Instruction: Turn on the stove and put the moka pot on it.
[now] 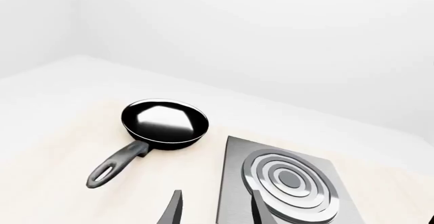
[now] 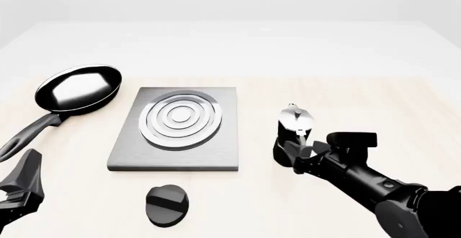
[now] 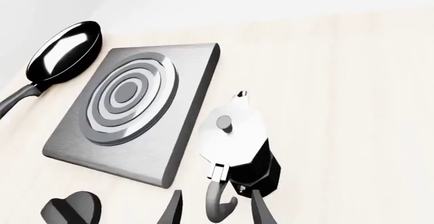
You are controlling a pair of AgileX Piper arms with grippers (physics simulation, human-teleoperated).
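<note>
Right gripper straddles the moka pot handle, jaws apart, nothing held; pot upright on the table just right of the stove — a skewed squeeze could tip it; left gripper open, knob untouched.

The right gripper hides the moka pot's handle in the front view, whose lower edge cuts off the left gripper.
</note>
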